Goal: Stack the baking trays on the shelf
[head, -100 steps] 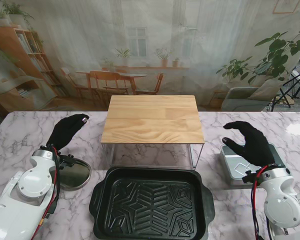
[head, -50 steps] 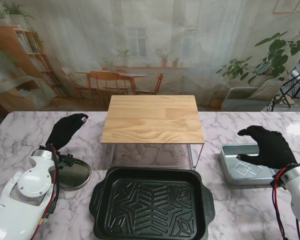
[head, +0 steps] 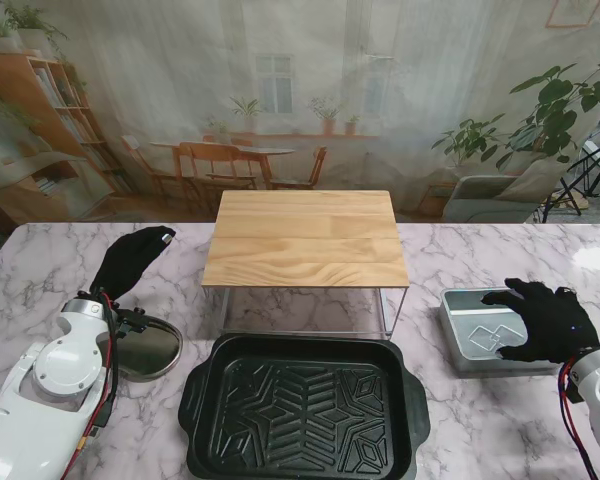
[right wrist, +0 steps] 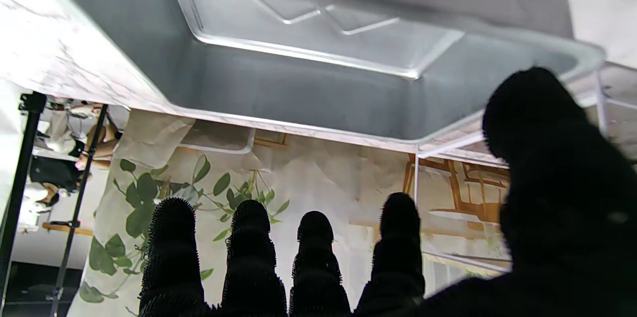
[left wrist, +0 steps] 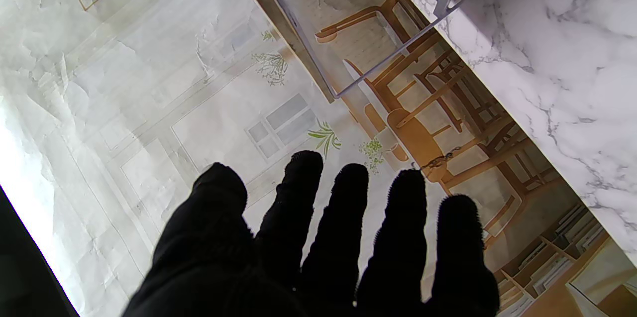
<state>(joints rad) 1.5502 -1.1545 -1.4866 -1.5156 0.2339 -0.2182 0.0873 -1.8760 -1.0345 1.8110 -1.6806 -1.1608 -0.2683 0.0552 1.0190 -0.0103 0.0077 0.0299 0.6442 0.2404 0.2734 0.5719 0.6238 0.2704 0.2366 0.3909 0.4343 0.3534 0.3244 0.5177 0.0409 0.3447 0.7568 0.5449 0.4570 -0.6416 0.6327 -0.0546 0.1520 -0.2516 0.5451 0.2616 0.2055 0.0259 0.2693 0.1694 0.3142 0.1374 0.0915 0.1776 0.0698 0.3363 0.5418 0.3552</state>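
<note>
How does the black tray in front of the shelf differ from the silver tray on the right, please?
The black tray is dark, with a raised geometric pattern and handle lips at its ends; the silver tray is pale metal with only a faint diamond mark. The black tray is clearly larger. The right hand is spread over the silver tray, while no hand is near the black tray. Both are rectangular, lie upright on the marble table, and are not yet on the shelf.

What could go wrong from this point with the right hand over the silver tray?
1. The right hand hovers open over the silver tray; a grasp on its thin rim could slip.
2. The wooden shelf stands close by, so the lifted tray might knock its edge.
3. The black tray could be bumped.
</note>
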